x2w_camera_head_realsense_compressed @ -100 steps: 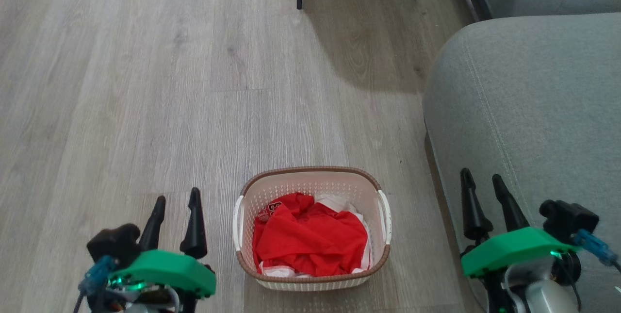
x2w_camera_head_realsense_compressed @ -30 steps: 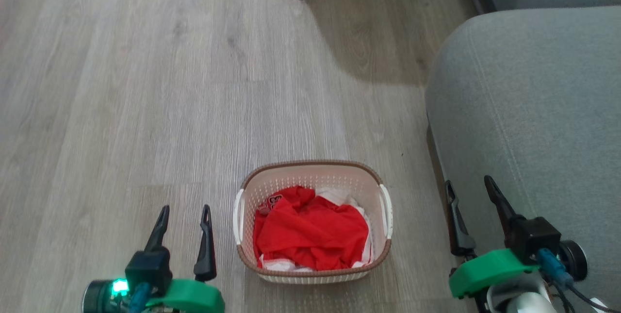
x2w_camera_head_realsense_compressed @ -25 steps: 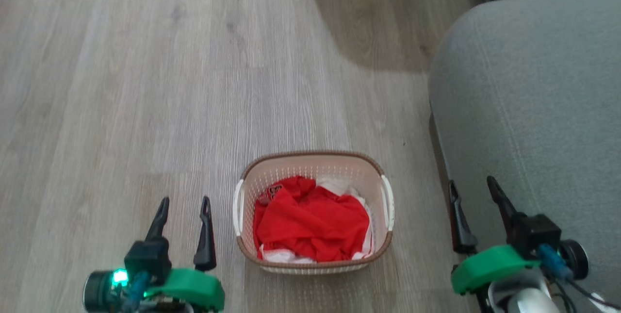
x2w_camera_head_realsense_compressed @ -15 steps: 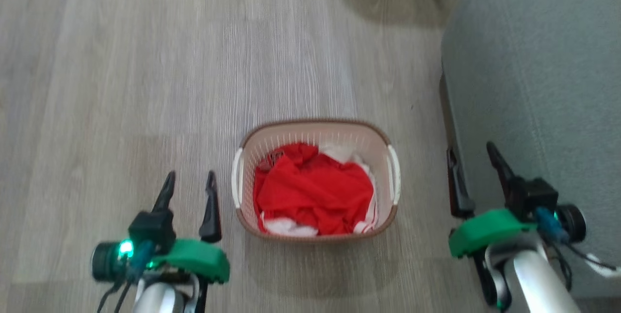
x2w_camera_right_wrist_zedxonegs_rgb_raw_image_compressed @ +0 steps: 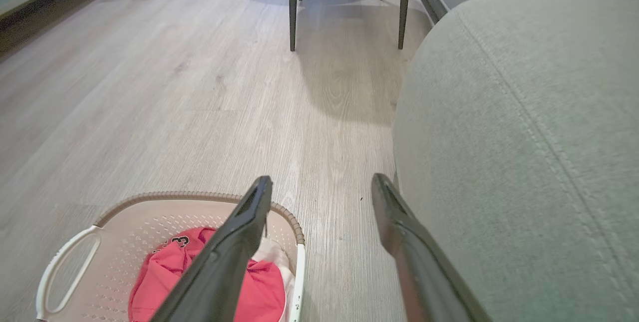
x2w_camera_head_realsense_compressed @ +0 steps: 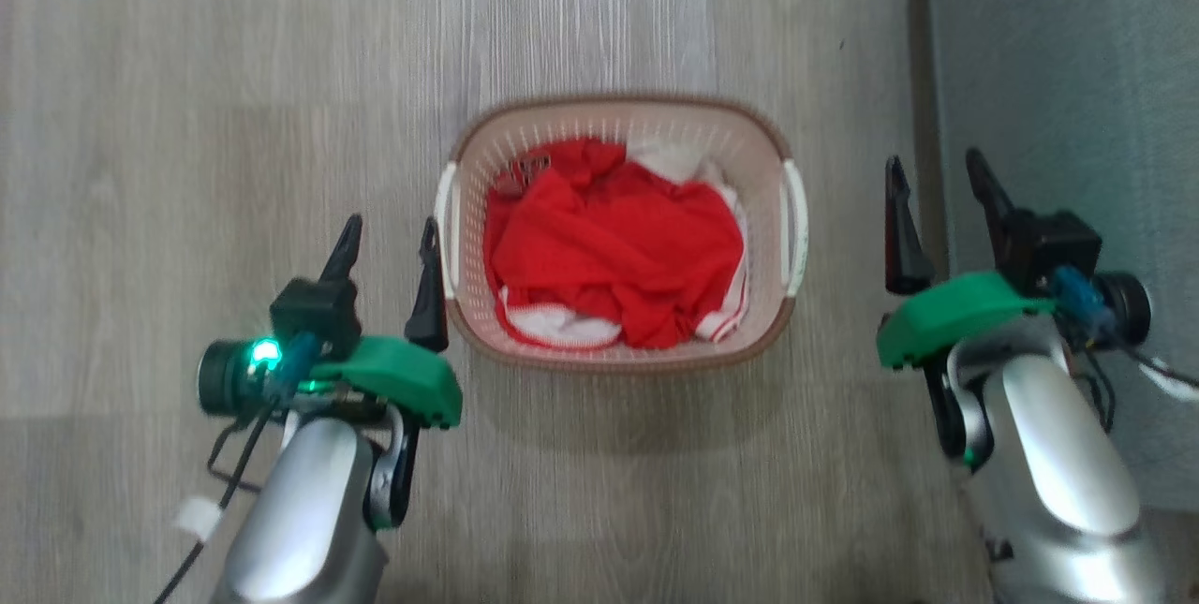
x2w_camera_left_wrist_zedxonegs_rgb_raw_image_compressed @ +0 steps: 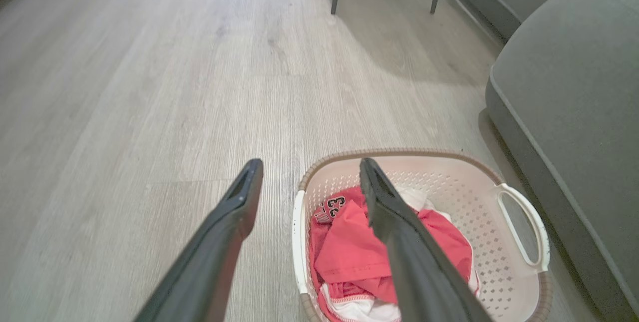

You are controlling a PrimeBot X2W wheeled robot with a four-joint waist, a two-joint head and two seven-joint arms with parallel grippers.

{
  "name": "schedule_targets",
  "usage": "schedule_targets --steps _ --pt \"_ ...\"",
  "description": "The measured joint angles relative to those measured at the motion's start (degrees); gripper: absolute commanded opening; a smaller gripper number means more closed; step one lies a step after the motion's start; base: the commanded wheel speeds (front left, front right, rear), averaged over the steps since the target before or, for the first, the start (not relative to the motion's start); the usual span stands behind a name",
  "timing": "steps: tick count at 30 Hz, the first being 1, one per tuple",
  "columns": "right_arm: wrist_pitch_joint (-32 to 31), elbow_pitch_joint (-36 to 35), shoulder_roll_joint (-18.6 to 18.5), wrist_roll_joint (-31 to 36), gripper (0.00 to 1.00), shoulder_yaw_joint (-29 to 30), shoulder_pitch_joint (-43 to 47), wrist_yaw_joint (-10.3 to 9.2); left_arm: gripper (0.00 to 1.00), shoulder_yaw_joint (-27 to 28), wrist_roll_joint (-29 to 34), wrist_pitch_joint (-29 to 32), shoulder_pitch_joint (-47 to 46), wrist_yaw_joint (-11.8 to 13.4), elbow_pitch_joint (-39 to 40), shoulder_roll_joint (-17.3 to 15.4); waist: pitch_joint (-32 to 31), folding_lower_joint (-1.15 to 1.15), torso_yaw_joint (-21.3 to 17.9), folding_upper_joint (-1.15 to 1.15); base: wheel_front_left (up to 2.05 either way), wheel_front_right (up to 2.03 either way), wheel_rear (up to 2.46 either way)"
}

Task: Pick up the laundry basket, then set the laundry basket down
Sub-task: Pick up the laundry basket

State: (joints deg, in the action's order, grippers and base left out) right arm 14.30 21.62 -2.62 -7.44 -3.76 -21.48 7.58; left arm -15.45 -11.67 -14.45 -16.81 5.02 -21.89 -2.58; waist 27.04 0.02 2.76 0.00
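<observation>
The cream laundry basket (x2w_camera_head_realsense_compressed: 768, 154) stands on the wooden floor with red and white clothes (x2w_camera_head_realsense_compressed: 614, 253) inside. Its brown rim and white side handles show clearly. My left gripper (x2w_camera_head_realsense_compressed: 389, 239) is open just left of the basket's left handle (x2w_camera_head_realsense_compressed: 444, 234), its inner finger close beside it. In the left wrist view the basket (x2w_camera_left_wrist_zedxonegs_rgb_raw_image_compressed: 469, 192) sits under and right of the open gripper (x2w_camera_left_wrist_zedxonegs_rgb_raw_image_compressed: 308, 172). My right gripper (x2w_camera_head_realsense_compressed: 932, 171) is open a short way right of the right handle (x2w_camera_head_realsense_compressed: 796, 225). The right wrist view has the basket (x2w_camera_right_wrist_zedxonegs_rgb_raw_image_compressed: 125, 219) at lower left of the open gripper (x2w_camera_right_wrist_zedxonegs_rgb_raw_image_compressed: 322, 187).
A grey sofa (x2w_camera_head_realsense_compressed: 1068, 70) stands close on the right, its side right next to my right gripper; the sofa (x2w_camera_right_wrist_zedxonegs_rgb_raw_image_compressed: 524, 127) also looms in the right wrist view. Dark furniture legs (x2w_camera_right_wrist_zedxonegs_rgb_raw_image_compressed: 294, 7) stand farther off on the floor.
The head camera has tilted down, so the whole picture shifted. Both grippers have come lower and nearer the basket's sides; the left finger now sits beside the left handle.
</observation>
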Motion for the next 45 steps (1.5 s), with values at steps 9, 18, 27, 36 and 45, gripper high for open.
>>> schedule_targets --steps 9,18,27,36,45 --pt "0.0 6.9 -0.2 0.9 1.00 -0.1 -6.7 0.00 1.00 -2.7 -2.8 0.0 -7.4 -0.5 -7.6 0.3 8.2 0.00 0.3 0.00 0.00 0.00 0.00" --pt "0.0 14.8 -0.5 1.2 1.00 -0.2 -12.8 0.00 1.00 -6.1 -5.6 0.0 -14.2 -1.5 -14.4 0.6 14.4 -0.01 1.2 0.00 0.00 0.00 0.00" --pt "0.0 20.8 -0.9 1.4 1.00 -0.3 -20.0 0.00 1.00 -6.8 -7.0 0.0 -22.0 -1.4 -21.5 0.8 20.5 -0.01 2.1 0.00 0.00 0.00 0.00" --pt "0.2 23.1 -1.0 1.2 1.00 -0.7 -24.0 0.00 1.00 -8.1 -8.0 -0.1 -27.9 -1.6 -27.3 1.0 25.3 -0.01 2.2 0.00 0.00 0.00 0.00" --pt "0.3 26.1 -1.2 0.8 1.00 -1.6 -27.5 0.00 1.00 -9.9 -8.8 -0.1 -32.6 -2.1 -30.5 1.0 29.0 -0.01 2.8 0.00 0.00 0.00 0.00"
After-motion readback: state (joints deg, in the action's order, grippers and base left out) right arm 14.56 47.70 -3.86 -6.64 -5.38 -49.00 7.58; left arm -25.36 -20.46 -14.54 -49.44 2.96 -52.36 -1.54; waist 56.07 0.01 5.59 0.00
